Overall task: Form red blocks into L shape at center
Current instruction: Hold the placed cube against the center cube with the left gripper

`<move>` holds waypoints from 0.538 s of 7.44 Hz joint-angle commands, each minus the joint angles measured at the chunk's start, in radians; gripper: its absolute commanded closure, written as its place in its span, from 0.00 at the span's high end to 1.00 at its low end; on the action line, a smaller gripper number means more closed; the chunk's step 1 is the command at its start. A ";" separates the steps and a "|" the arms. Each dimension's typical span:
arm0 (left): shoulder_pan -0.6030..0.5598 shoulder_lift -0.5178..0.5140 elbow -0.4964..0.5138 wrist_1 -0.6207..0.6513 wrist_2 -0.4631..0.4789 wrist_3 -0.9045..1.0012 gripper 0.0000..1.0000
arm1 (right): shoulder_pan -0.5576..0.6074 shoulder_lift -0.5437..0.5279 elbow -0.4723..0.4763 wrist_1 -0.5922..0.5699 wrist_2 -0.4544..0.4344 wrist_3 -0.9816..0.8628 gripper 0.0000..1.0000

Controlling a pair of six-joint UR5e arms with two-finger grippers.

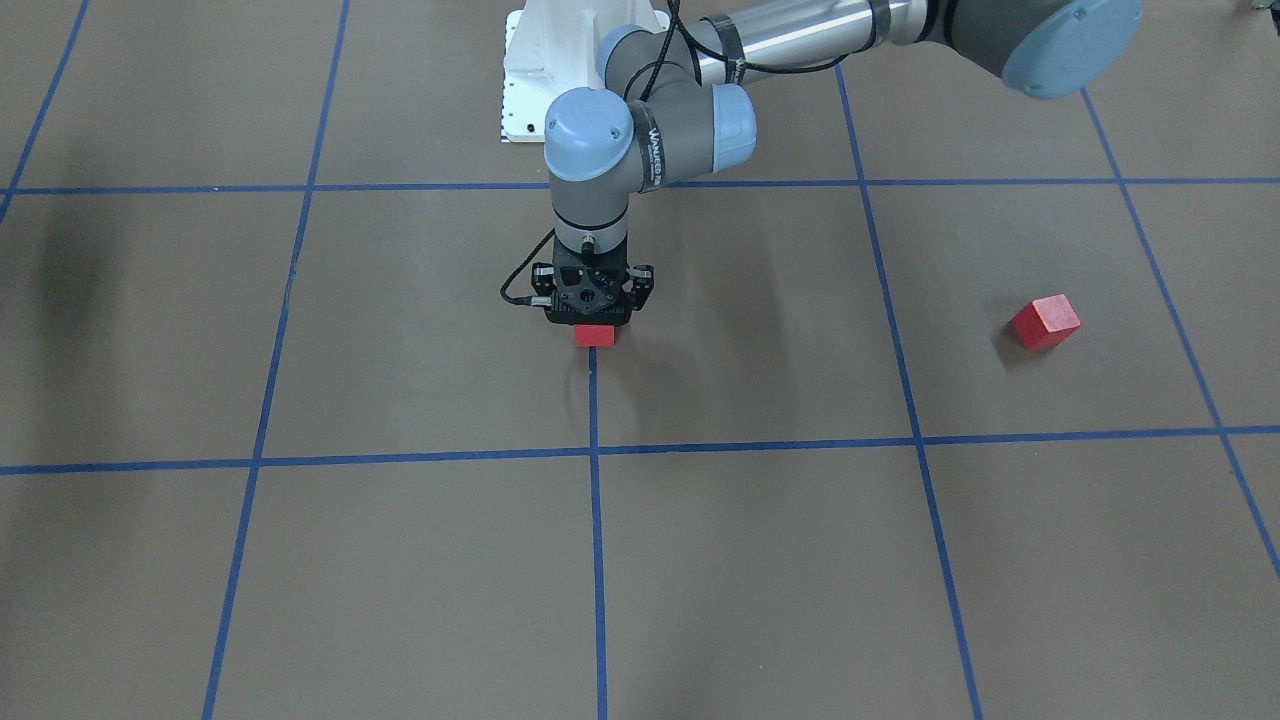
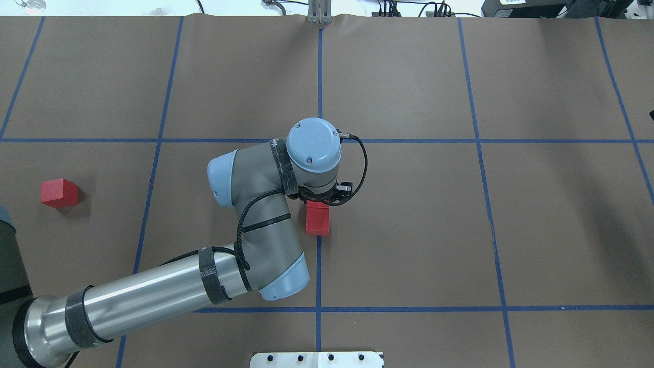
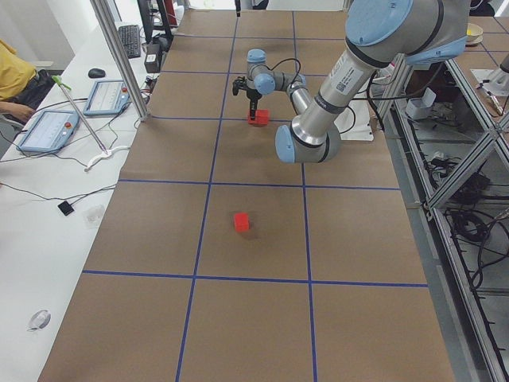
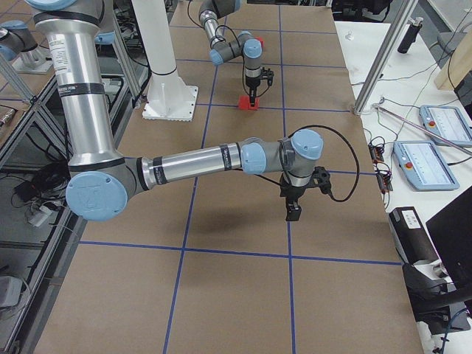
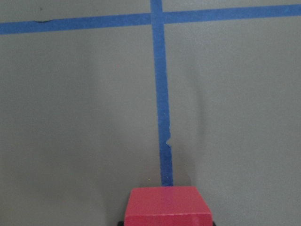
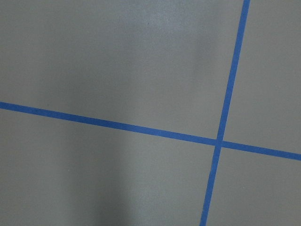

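Note:
My left gripper points straight down over the center, on the vertical blue tape line. A red block sits between its fingers at table level; it also shows under the gripper as the red block and at the bottom edge of the left wrist view, red block. The fingers themselves show in the left and right views. A second red block lies far out on the robot's left, also red block. My right gripper hangs above bare table; whether it is open or shut I cannot tell.
The brown surface carries a grid of blue tape lines. The white robot base stands at the table's near edge. The right wrist view shows only a tape crossing. A bench with tablets stands along the table's far edge.

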 commanded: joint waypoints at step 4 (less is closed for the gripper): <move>0.002 0.001 0.003 0.000 0.000 0.001 0.18 | 0.001 0.002 0.000 0.000 0.001 0.002 0.99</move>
